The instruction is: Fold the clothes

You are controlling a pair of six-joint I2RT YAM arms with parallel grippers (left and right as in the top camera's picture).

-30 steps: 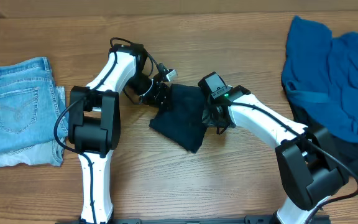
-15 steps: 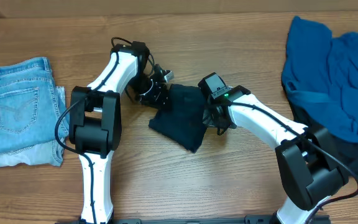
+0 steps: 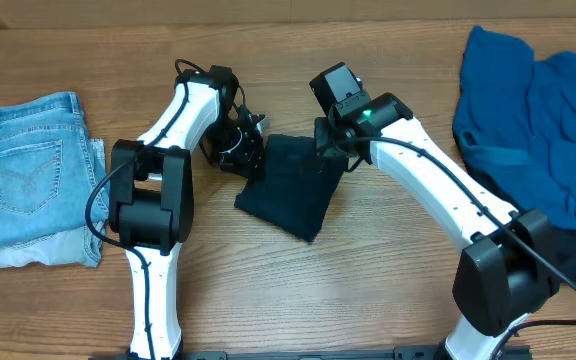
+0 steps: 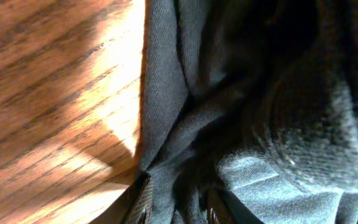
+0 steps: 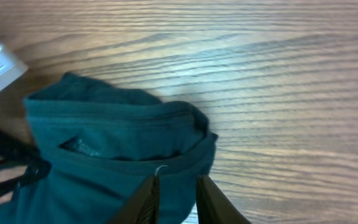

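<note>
Wood table (image 3: 388,290) | navy top (image 3: 288,195) | left tool (image 4: 178,206) cut off, grip unclear | right tool (image 5: 174,196) slightly apart

A dark top (image 3: 290,190) lies folded in the middle of the surface (image 3: 348,295). My left fingers (image 3: 252,150) sit at its upper left edge and my right fingers (image 3: 329,153) at its upper right corner. I cannot tell from above whether either grips it. Folded jeans (image 3: 30,180) lie far left. Far right, a blue heap (image 3: 533,130) rests on a dark garment (image 3: 568,248).
</note>
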